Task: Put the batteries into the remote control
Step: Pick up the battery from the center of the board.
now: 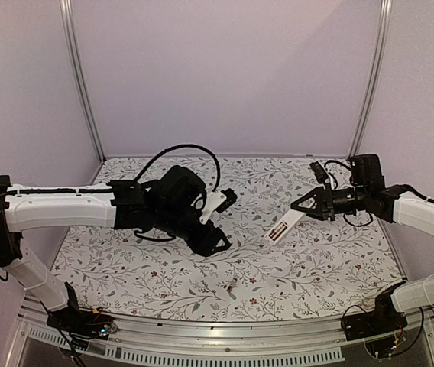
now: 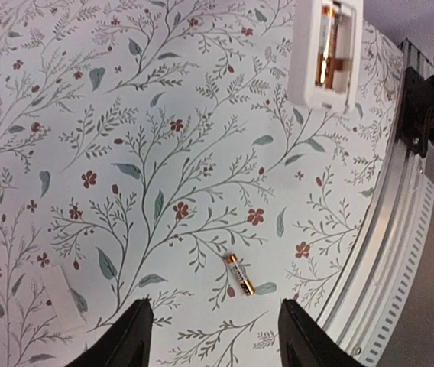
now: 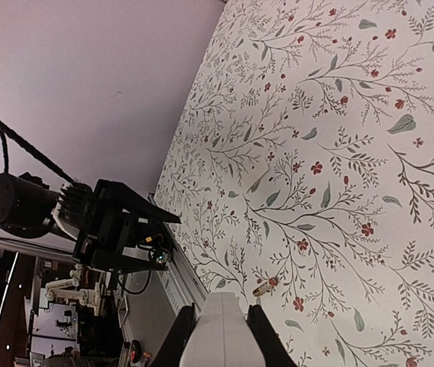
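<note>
White remote control, top view: it is clamped in your right gripper, right of centre, slanting down over the floral tablecloth.
Loose battery, top view: it lies on the cloth at lower centre, well apart from the remote control.
Left gripper, top view: it hangs just left of centre, above the cloth.
Left wrist view, jaws: yours stand apart at the bottom edge with nothing between them.
Left wrist view, batteries: the loose battery lies on the cloth just above the jaws. A seated battery shows in the remote control's open compartment, upper right.
Right wrist view, grip: your fingers pinch the remote control at bottom centre. The loose battery lies just beside it, to its upper right.
</note>
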`<state>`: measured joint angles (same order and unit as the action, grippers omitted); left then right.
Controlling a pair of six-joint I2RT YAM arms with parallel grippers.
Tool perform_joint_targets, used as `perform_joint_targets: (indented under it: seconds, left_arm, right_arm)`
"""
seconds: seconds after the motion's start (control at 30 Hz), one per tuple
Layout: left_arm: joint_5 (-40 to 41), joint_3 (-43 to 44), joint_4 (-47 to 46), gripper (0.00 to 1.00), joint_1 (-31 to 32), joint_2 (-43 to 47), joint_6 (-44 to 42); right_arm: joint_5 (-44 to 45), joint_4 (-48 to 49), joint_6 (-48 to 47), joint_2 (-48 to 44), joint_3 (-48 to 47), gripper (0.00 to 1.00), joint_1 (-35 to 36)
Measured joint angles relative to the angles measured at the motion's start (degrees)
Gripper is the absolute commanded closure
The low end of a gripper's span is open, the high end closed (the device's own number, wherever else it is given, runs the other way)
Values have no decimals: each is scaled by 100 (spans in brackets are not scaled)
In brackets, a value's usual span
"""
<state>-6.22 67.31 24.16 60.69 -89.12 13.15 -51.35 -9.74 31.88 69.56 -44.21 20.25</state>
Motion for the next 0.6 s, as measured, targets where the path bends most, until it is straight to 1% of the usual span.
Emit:
perform_joint_targets:
  seconds: [0.1,0.2,0.33,0.4,0.5,0.6]
  left_arm:
    - [186,-293,264,40,256,-79,-153]
    - [315,-289,597,32,531,-227,-706]
    - [581,-188,957,23,732,-398,-2017]
    - [721,-188,1038,22,791,-457,-2747]
    - [710,-136,1045,20,820,-590,-3705]
    - [623,127,1058,20,857,-909,-4356]
  right_arm:
    - [0,90,35,-50,157,100,-129]
    - [-2,116,44,-59,315,100,-254]
    - [0,120,48,-114,468,100,-424]
    - [-7,125,48,-177,527,100,-485]
    - [-28,125,52,-264,560,100,-575]
    - [-46,142,61,-334,564,100,-660]
